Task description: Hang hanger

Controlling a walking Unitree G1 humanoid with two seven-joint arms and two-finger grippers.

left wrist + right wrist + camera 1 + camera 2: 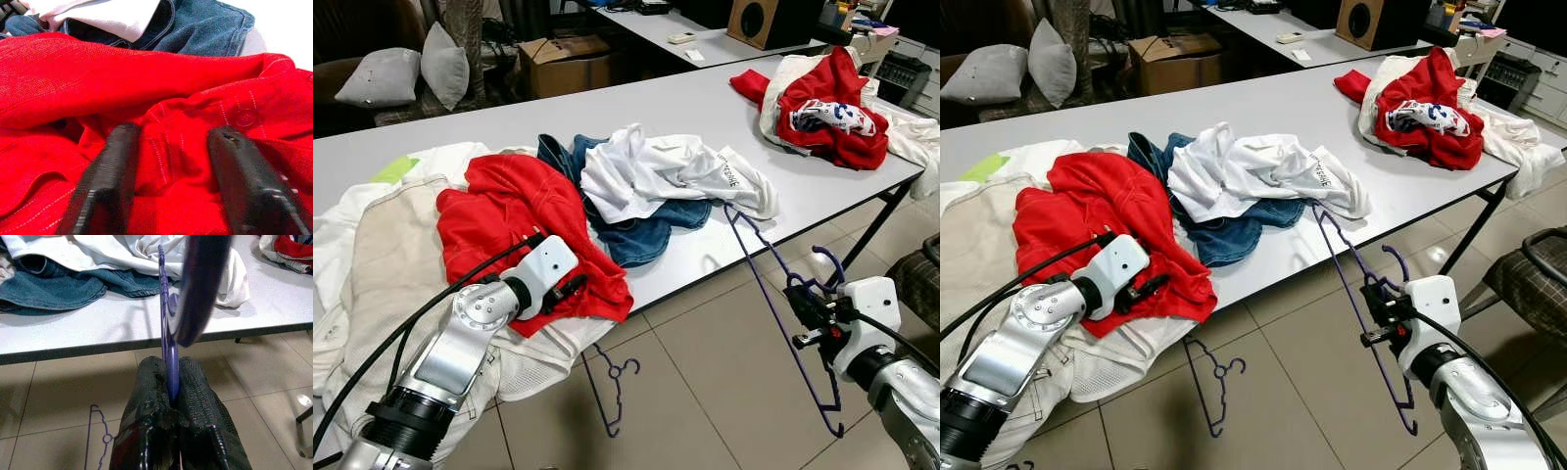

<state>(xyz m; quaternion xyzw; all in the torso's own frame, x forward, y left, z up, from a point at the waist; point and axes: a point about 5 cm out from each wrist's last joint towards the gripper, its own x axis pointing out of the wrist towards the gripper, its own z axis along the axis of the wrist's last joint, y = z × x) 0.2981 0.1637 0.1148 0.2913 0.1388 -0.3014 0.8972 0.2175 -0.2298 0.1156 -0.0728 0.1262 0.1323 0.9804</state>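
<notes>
A purple hanger [773, 294] hung in the air off the front edge of the grey table [724, 108], its neck pinched between the closed black fingers of the right gripper [168, 382], with one end reaching up to the table edge by the white shirt [656, 171] and the other pointing down toward the tiled floor [705, 392]. The wrist view showed the two fingers pressed together on the thin purple plastic.

A second purple hanger [612, 387] lay on the floor below the table edge, well apart from the one held.

The left gripper [570, 289] rested on a crumpled red shirt [519, 215] near the table's front edge, its fingers [112, 181] spread apart with red cloth between and beneath them, gripping nothing.

Beside the red shirt lay blue jeans [636, 230], partly covered by the white shirt. A cream garment [382, 255] spilled over the table's left end. Another heap of red and white clothes [827, 108] sat at the far right end. Beyond the table stood a cardboard box [563, 64] and grey cushions [411, 69].
</notes>
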